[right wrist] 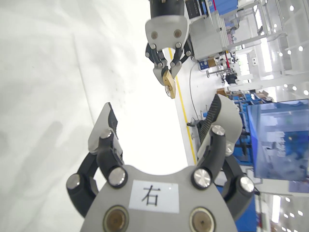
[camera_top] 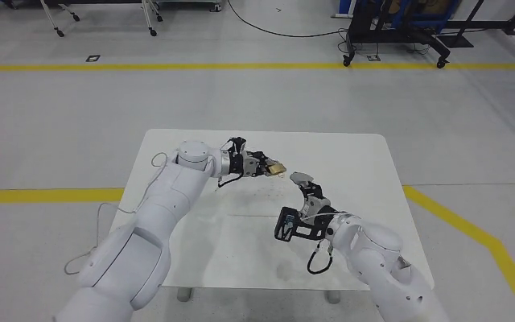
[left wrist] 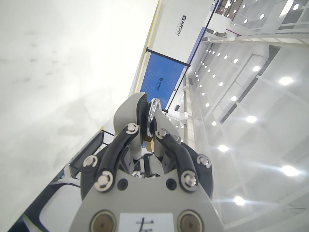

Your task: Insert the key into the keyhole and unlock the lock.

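The left hand (right wrist: 166, 72) is pinching the brass lock (right wrist: 169, 83) by its upper end, holding it above the bench (camera_top: 362, 161) near the middle, a little toward twelve o'clock. The lock's keyhole (right wrist: 167, 88) is turned toward the right hand (right wrist: 164, 112). That hand hangs near, at about four o'clock from the lock, fingers spread wide with nothing between them. I judge the key already inserted: its head sticks out of the lock. Next, the right hand needs to grip the key's head and turn it.
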Motion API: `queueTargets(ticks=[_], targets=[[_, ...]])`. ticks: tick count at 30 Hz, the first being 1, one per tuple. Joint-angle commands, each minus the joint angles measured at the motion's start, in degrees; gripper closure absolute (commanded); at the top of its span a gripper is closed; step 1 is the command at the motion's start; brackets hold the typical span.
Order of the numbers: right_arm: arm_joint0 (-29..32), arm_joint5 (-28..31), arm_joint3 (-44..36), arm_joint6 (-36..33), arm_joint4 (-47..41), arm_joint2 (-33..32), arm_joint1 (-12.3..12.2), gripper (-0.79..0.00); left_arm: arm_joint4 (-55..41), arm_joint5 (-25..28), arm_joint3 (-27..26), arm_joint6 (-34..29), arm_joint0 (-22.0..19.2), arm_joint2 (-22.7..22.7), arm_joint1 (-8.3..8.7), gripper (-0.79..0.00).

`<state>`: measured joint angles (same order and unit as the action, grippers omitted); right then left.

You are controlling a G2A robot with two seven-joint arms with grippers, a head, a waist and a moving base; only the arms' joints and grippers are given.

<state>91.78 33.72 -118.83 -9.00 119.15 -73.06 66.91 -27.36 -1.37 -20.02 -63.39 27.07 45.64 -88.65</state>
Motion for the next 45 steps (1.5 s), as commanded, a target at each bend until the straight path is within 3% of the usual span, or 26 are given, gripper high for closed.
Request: queueTargets(ticks=[1, 4, 6, 7, 8, 13, 25, 45], targets=[[1.29, 0.51, -0.11, 2.92, -3.29, -2.09, -0.23, -0.388, 0.15, 2.21, -0.63, 0.67, 0.23, 0.46, 0.2, 0.0], [2.25, -0.13, 0.43, 5.43, -6.02, -3.62, -0.39, -0.345, 0.4, 5.45, -1.85, 0.59, 0.71, 1.05, 0.51, 0.0], [2.53, -1.27, 1.25, 7.82, -6.99, -3.35, -0.4, -0.194, 0.6, 7.58, -2.76, 0.35, 1.16, 1.38, 0.69, 0.0], [2.36, -0.31, 2.07, 10.73, -8.04, -2.77, -0.44, -0.046, 0.62, 8.39, -3.12, 0.15, 1.37, 1.57, 0.78, 0.0], [2.02, 0.56, 3.39, 12.96, -8.62, -2.74, -0.54, 0.0, 0.74, 9.41, -3.52, -0.04, 1.51, 1.76, 0.89, 0.0], [-1.09, 5.34, 9.5, 15.51, -10.17, -1.95, -0.82, 0.0, 2.22, 13.52, -5.08, -1.23, 2.09, 2.38, 1.53, 0.0], [-7.34, 2.63, 16.65, 13.41, -15.41, 1.32, -0.17, 0.0, 5.45, 14.55, -8.55, -2.83, 3.39, 2.34, 1.98, 0.0], [-8.03, 2.89, 16.45, 13.79, -15.19, 1.11, -0.94, 0.0, 7.65, 13.72, -10.26, -4.71, 4.01, 3.18, 2.52, 0.0]])
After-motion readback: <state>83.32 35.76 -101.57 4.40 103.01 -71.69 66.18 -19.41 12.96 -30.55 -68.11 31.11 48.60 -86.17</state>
